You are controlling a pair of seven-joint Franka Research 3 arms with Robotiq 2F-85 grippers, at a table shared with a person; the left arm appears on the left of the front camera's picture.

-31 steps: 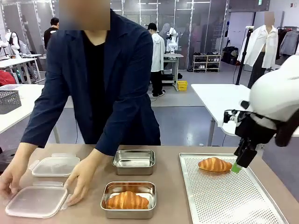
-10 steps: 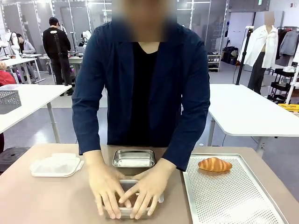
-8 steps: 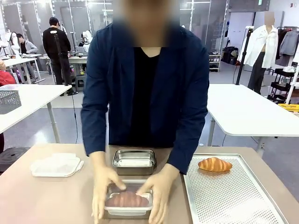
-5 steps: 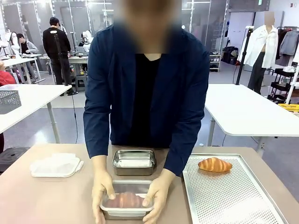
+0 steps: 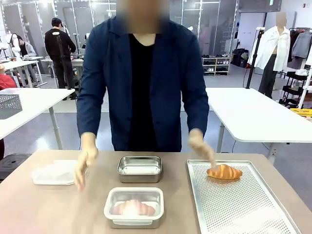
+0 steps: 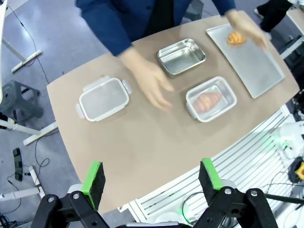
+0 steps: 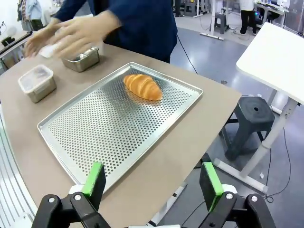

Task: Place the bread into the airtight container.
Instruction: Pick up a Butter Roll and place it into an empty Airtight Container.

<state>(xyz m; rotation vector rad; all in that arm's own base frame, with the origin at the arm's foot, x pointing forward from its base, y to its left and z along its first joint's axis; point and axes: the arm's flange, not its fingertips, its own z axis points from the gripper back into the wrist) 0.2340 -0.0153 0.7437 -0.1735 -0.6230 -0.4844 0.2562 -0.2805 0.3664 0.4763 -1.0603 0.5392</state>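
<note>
Two grippers are hanging high with their fingers spread wide, holding nothing: the left gripper [image 6: 152, 178] is looking down at a slant on the table [image 6: 142, 147] from far above, and the right gripper [image 7: 152, 183] is hovering off an outer corner of the tray [image 7: 95, 137], tilted toward it. The person is standing upright at the far side, swinging both arms outward. One hand [image 5: 84, 166], blurred, is passing over the edge of the spare lid [image 5: 54, 173], and the other hand [image 5: 201, 146], also blurred, is hanging just above the loose croissant [image 5: 224, 171], which is lying at the far end of the tray. A boxed croissant [image 5: 133, 208] is sitting inside the lidded container [image 5: 158, 197] at the near middle of the table, with the empty container [image 5: 140, 168] just behind it. Half a second ago both hands were clasping the lidded container from its sides; now they are clear of it and it is standing alone. Three seconds ago that container was lying open, with its lid [image 5: 117, 195] under the person's hands at the left, and the right gripper was hanging just beside the loose croissant. Now the lid is covering the bread and the gripper is holding well apart from the croissant. The loose croissant is keeping its place.
</note>
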